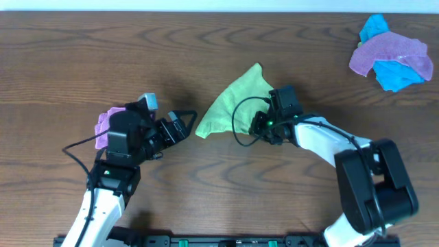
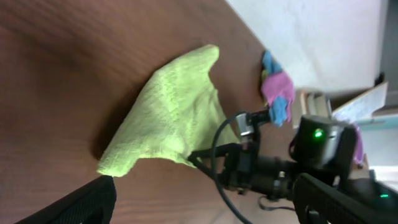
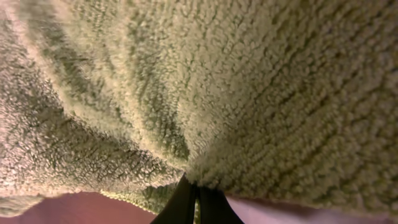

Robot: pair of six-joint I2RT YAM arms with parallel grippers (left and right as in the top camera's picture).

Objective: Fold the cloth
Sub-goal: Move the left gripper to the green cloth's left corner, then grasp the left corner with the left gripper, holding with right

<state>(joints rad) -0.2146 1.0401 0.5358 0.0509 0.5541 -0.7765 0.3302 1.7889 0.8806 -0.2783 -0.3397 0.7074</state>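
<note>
The wooden table (image 1: 206,41) carried everything. On it, the cloth (image 1: 236,99) was bunched into a rough triangle, lime-green and lifted along one edge. It fanned out from the right gripper (image 1: 260,125) toward the far side of the table and toward the left arm. Its lowest corner reached close in front of the left gripper (image 1: 184,125), though I could not tell whether they touched.

A heap made up of a purple cloth (image 1: 387,51) and a blue cloth (image 1: 398,74) lay well away from the right gripper, out to its right near the table's far corner. A smaller pink cloth (image 1: 103,127) sat behind the left gripper, partly under that arm's wrist.

The right gripper had its jaws pressed narrow on a fold of the cloth. Its wrist camera showed the dark fingertips (image 3: 186,202) meeting under a gathered pinch of pile that filled the frame. The left gripper held nothing and its fingers stood apart. Two dark fingers (image 2: 81,199) showed in its own camera, pointing at the cloth's near corner.
</note>
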